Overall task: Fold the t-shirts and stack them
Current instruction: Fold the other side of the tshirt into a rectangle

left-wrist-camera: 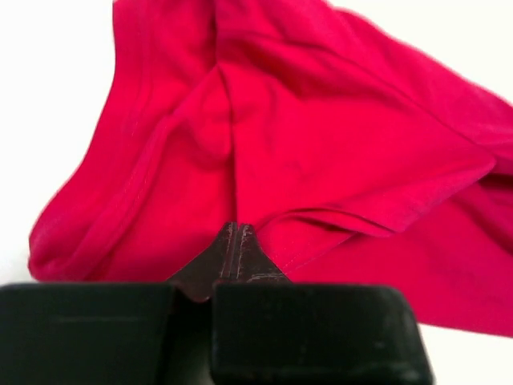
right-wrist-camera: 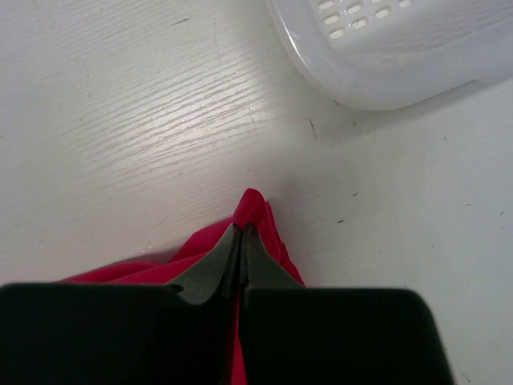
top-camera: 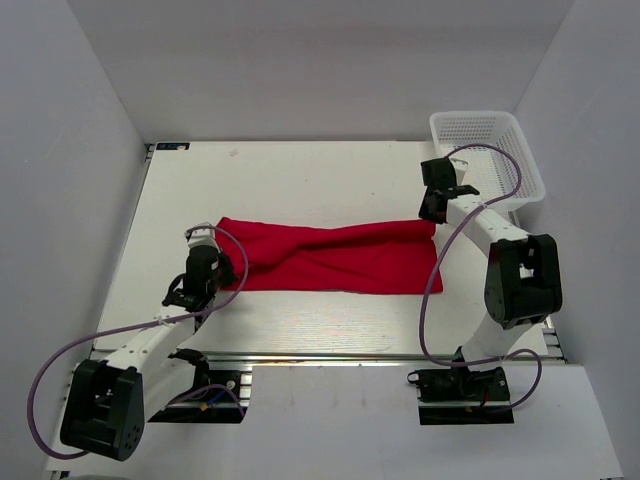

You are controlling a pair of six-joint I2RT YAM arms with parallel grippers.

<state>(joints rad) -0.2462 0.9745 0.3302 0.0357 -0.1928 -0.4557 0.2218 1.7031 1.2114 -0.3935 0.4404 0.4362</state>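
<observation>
Red t-shirt (top-camera: 340, 258) lies as a twisted band mid-counter (top-camera: 300, 180), its nine-o'clock end pinched by the left end effector (left-wrist-camera: 237, 241) and its three-o'clock corner by the right end effector (right-wrist-camera: 243, 241), so folding looks barely begun, stacking untouched.

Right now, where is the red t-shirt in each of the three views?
Top external: t-shirt stretched across the middle.
Left wrist: fills the upper frame, pinched in the left claw.
Right wrist: only a corner, bottom centre, in the right claw.
Shared landmark: white basket, upper right in the top and right wrist views; absent from left wrist.
</observation>
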